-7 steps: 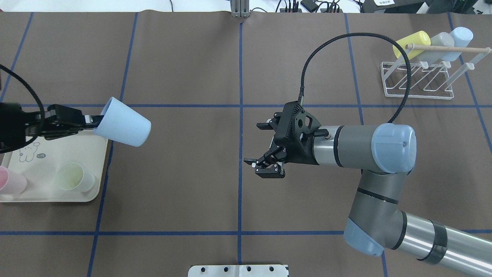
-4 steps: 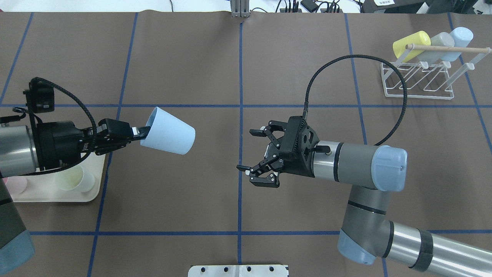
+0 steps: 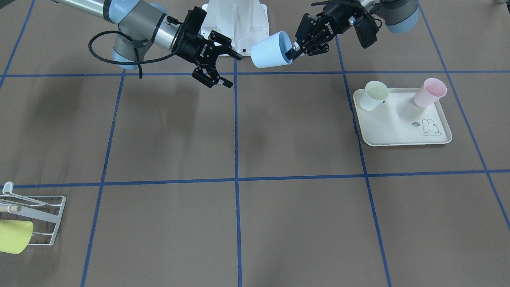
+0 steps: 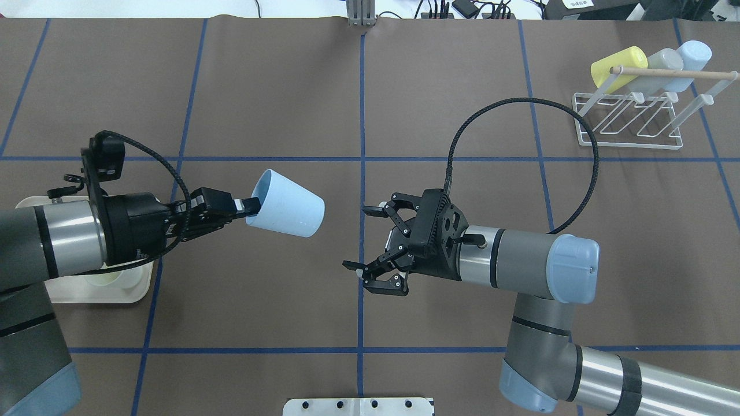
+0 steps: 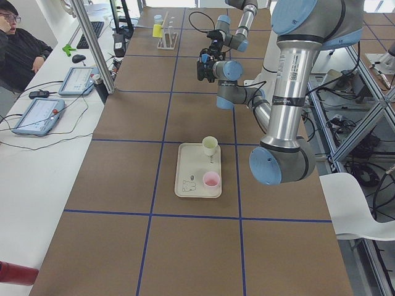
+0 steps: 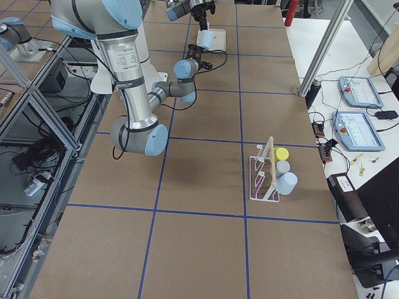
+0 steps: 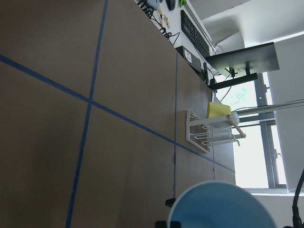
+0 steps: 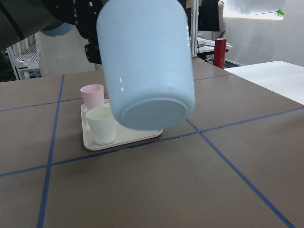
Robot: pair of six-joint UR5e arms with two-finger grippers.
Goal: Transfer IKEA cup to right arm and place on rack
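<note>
Arms meet over the middle of the table (image 4: 277, 86) in the overhead view: the left arm (image 4: 63, 242) stretches level toward 3 o'clock, and the left gripper (image 4: 250, 204) pinches the rim of the pale blue IKEA cup (image 4: 287, 203), which hangs in the air on its side, base toward 3 o'clock. Opposite it the right arm (image 4: 520, 263) bends at the elbow and points toward 9 o'clock; the right gripper (image 4: 358, 238) has its fingers spread wide, near the cup's base but apart from it. At 2 o'clock on the table stands the white wire rack (image 4: 627, 126), with a yellow cup (image 4: 618, 65), a grey cup (image 4: 663, 61) and a second pale blue cup (image 4: 694, 55) lying on its prongs beneath the wooden rod (image 4: 673, 73). Overhead, the cream rabbit-printed tray (image 3: 398, 133) at 9 o'clock is largely covered by the left arm; the front-facing view shows it holding an upright pale green cup (image 3: 374, 95) and an upright pink cup (image 3: 429, 92). Only the right wrist view looks straight at the held cup's round base, with the tray behind it
</note>
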